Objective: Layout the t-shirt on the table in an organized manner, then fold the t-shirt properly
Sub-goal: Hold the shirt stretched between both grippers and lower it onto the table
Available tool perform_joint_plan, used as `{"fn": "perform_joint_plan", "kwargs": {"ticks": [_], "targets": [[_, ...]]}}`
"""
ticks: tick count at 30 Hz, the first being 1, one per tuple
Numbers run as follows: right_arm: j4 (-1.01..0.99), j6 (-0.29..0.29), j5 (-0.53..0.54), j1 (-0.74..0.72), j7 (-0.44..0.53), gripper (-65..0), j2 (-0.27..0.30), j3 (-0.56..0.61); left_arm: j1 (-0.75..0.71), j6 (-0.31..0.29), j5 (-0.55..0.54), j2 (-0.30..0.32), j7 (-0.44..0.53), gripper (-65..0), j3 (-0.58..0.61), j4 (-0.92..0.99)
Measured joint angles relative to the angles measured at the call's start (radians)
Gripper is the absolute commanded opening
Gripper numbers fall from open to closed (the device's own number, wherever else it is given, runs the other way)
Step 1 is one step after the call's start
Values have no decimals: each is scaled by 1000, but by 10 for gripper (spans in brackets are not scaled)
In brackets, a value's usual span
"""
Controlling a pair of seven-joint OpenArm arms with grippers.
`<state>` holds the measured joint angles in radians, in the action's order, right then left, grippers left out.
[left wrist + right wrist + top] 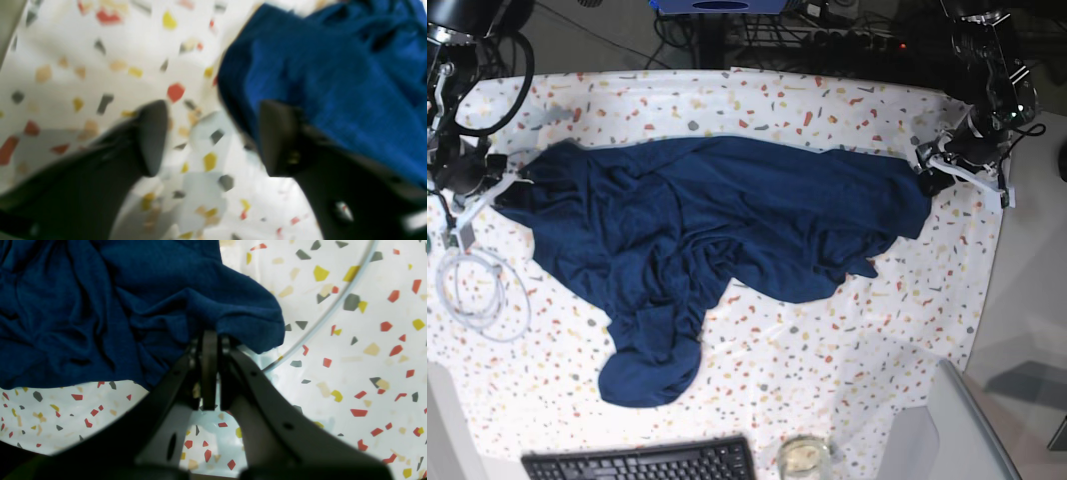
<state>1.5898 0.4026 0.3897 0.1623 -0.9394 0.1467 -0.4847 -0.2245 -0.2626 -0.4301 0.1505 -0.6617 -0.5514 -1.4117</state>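
From the left wrist view, the left claw (213, 140) stands wide open with nothing between its fingers; the speckled surface (100, 60) shows through the gap. The t-shirt (320, 83) lies just beside the right-hand finger, its edge free of the claw. The picture is blurred, so whether cloth touches that finger cannot be told.

From the right wrist view, the right claw (210, 340) is pressed shut on a bunched edge of the t-shirt (100, 306), the fabric puckered around its tips. A pale cable (337, 306) runs across the surface (367, 373) beyond.

From the base view, the t-shirt (727, 220) is stretched sideways across the surface (847, 340) between the two arms, the right claw (502, 190) at one end and the left claw (932, 175) at the other. Deep wrinkles and a rumpled lobe hanging toward the keyboard (637, 462) show the spreading is only partly done. By my reading, flattening remains, and no fold has been started.
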Motion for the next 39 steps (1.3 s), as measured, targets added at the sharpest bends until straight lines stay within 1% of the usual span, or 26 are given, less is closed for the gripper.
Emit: {"fn": "perform_joint_plan", "kwargs": {"ticks": [3, 4, 5, 7, 9, 17, 18, 21, 22, 24, 26, 37, 39], "targets": [[0, 0, -1, 5, 0, -650, 2, 1, 8, -4, -8, -18, 0, -283, 19, 0], [0, 0, 0, 6, 0, -650, 2, 1, 11, -13, -10, -19, -5, -303, 20, 0], [0, 0, -1, 7, 0, -650, 2, 2, 18, -10, -5, -16, -6, -323, 20, 0], [0, 0, -1, 8, 0, -650, 2, 2, 43, 0, 10, -8, -7, -337, 11, 2], [0, 0, 0, 7, 0, -650, 2, 3, 67, 0, 6, 3, -5, -336, 11, 2], [0, 0, 0, 8, 0, -650, 2, 3, 126, -3, 2, 0, -3, -331, 18, 25], [0, 0, 0, 8, 0, -650, 2, 3, 127, -4, 0, -1, -3, -318, 18, 36], [0, 0, 0, 8, 0, -650, 2, 2, 121, -4, -6, -16, -9, -247, -5, 58], [0, 0, 0, 8, 0, -650, 2, 2, 120, -4, -30, -28, -9, -237, -27, 64], [0, 0, 0, 8, 0, -650, 2, 2, 116, -1, -97, -44, -4, -240, -73, 83], [0, 0, -1, 8, 0, -650, 2, 0, 107, 0, -119, -45, -9, -240, -85, 100], [0, 0, -1, 8, 0, -650, 4, 1, 126, 1, -118, -45, -8, -240, -87, 109], [0, 0, -1, 8, 0, -650, 4, 1, 134, 58, -122, -48, -8, -240, -85, 112]]}}
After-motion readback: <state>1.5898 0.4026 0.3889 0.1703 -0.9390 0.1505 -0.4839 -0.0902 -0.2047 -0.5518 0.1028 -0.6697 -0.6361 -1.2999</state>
